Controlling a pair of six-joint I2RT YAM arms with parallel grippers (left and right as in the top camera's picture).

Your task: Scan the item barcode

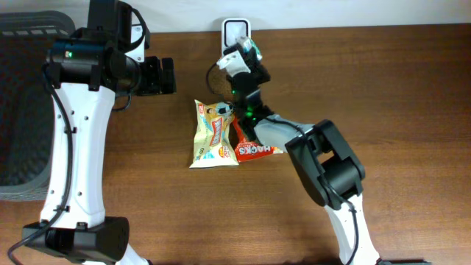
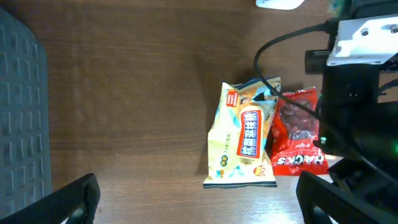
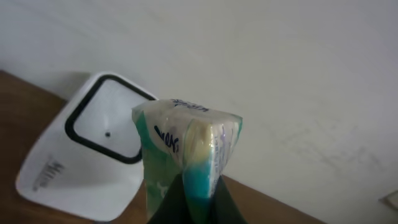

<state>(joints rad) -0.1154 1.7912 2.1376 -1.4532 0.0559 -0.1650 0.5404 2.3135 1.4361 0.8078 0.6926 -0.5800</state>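
At the far left of the table sat a dark basket (image 1: 20, 110), its ribbed wall also filling the left edge of the left wrist view. Next to it stood the left arm, and the left gripper (image 1: 168, 76) was released — jaws spread wide, nothing between them, hanging over bare wood towards the back of the table. From its own camera we saw both fingers (image 2: 68, 199) at the bottom corners, well apart, with only tabletop between them.

Further right, two snack bags lay flat on the wood. A yellow bag (image 1: 213, 134) lay on the left and a red bag (image 1: 256, 149) just beside it on the right, their inner edges touching. Part of the red one was hidden under the right arm, which reached across it from its base at the near right.

Behind the bags, at the back edge against the wall, stood the white scanner (image 1: 237, 31) with its dark-framed window. The right gripper (image 3: 198, 200) was clenched on the pack (image 3: 186, 146) — a small green-and-white pouch, pinched by its lower end and held upright in the air, just in front of the scanner and a little to its right in the wrist view. We could not tell whether a barcode faced the window.
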